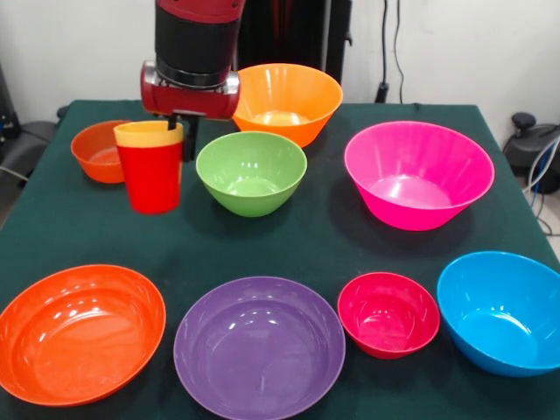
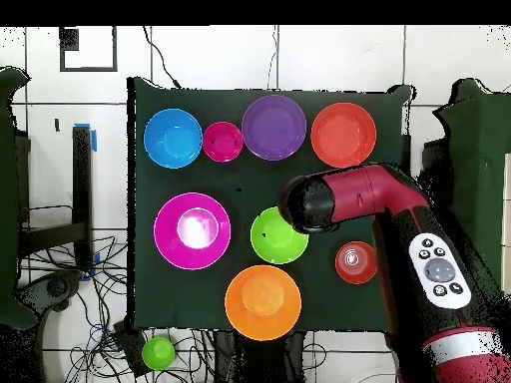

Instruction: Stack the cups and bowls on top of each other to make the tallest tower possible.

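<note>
A yellow cup sits nested inside a red cup at the back left of the front view. My gripper is shut on their right rim, one finger inside and one dark finger outside. I cannot tell whether the red cup touches the cloth. From overhead, the arm's end hides both cups. Separate bowls surround them: small orange, green, large orange, magenta, orange-red, purple, crimson and blue.
The dark green tablecloth shows open strips between the two rows of bowls. In the overhead view a small green round thing lies on the floor among cables beyond the table's edge.
</note>
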Robot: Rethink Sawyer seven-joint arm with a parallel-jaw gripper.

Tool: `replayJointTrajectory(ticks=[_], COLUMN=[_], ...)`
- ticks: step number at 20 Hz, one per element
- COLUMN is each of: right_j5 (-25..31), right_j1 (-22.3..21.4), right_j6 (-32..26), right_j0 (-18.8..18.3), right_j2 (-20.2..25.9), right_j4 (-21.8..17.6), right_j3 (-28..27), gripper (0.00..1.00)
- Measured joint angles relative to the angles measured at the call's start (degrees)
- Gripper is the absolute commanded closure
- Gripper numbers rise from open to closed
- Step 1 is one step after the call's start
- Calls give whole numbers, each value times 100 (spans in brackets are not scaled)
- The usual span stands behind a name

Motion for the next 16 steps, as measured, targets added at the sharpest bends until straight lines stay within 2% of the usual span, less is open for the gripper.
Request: replayJointTrajectory(ticks=[4, 8, 16], right_j5=[574, 868, 931], right_j1=[63, 121, 188], right_j6=[0, 0, 0], right_j0=[34, 118, 251], right_j2=[-2, -2, -2], right_j4=[-2, -2, -2], right_j3=[-293, -558, -923], gripper=[100, 100, 100])
